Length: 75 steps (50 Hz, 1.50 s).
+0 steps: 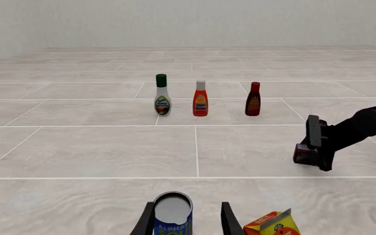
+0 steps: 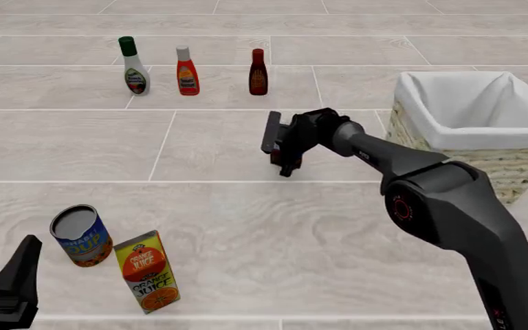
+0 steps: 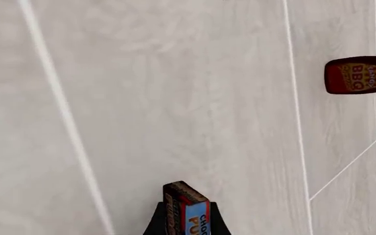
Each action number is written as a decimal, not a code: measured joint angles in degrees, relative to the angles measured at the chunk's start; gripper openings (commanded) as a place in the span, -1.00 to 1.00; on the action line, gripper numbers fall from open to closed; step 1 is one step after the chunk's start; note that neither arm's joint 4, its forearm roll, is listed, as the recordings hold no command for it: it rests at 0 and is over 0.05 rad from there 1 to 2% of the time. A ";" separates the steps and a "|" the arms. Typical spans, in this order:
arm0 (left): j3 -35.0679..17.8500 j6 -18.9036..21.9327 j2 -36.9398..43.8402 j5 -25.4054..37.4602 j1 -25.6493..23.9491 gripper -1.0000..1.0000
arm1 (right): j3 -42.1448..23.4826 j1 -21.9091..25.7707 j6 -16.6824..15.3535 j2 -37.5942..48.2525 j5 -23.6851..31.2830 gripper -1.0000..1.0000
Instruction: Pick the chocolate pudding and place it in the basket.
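- Pale wood-grain tabletop (image 1: 96, 152) runs back to a plain wall in the left wrist view. Three bottles stand in a row: a green-capped dressing bottle (image 1: 162, 95), a red ketchup bottle (image 1: 200, 99) and a dark BBQ sauce bottle (image 1: 253, 99). The left gripper (image 1: 186, 220) is spread wide with nothing between its fingers; a soup can (image 1: 173, 214) stands just beyond them and an orange juice carton (image 1: 273, 224) lies near. The right gripper (image 1: 313, 155) is off to one side with something small and dark in it.
- From the front, the right gripper (image 2: 283, 152) is down at the table, between the bottle row and the basket (image 2: 447, 141), grasping the chocolate pudding (image 2: 276, 157). The basket's white cloth lining (image 2: 470, 103) shows nothing inside as far as I can see in. So, by my reckoning, the grasp is in hand and the lift is still to come; next the arm must lift, swing right, clear the near rim, then let go over the lining.
- The right wrist view looks down on the table: the fingers are closed on the pudding carton (image 3: 189, 211), its blue edge showing, with the BBQ bottle (image 3: 361, 74) well apart.
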 measured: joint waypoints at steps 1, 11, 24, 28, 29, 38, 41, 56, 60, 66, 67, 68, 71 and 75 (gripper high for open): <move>0.00 0.00 0.00 0.00 0.00 1.00 | 0.09 0.01 -0.06 -0.08 0.02 -1.00; 0.00 0.00 0.00 0.00 0.00 1.00 | 2.49 0.29 -0.25 -2.05 -0.70 -1.00; 0.00 0.00 0.00 0.00 0.00 1.00 | 10.24 0.52 -0.10 -9.71 -3.46 -1.00; 0.00 0.00 0.00 0.00 0.00 1.00 | 13.67 0.72 -0.17 -13.03 -4.49 -1.00; 0.00 0.00 0.00 0.00 0.00 1.00 | 14.57 0.77 -0.18 -13.92 -4.73 -1.00; 0.00 0.00 0.00 0.00 0.00 1.00 | 22.39 1.21 -0.37 -21.72 -6.83 -1.00; 0.00 0.00 0.00 0.00 0.00 1.00 | 24.98 1.45 -0.36 -24.33 -7.49 -1.00; 0.00 0.00 0.00 0.00 0.00 1.00 | 36.90 3.04 -1.00 -36.29 -11.27 -1.00; 0.00 0.00 0.00 0.00 0.00 1.00 | 39.38 3.13 -1.27 -39.00 -12.86 -1.00; 0.00 -0.01 0.00 0.00 0.00 1.00 | 41.97 3.12 -0.97 -42.69 -14.94 -1.00; 0.00 0.00 0.00 0.00 0.00 1.00 | 42.27 3.18 -0.77 -43.28 -15.13 -1.00; 0.00 0.00 0.00 0.00 0.00 1.00 | 42.55 3.24 -0.57 -43.85 -15.29 -1.00; 0.00 0.00 0.00 0.00 0.00 1.00 | 43.60 3.35 -0.17 -45.48 -15.86 -1.00; 0.00 0.00 0.00 0.00 0.00 1.00 | 45.01 3.51 0.33 -47.44 -16.44 -1.00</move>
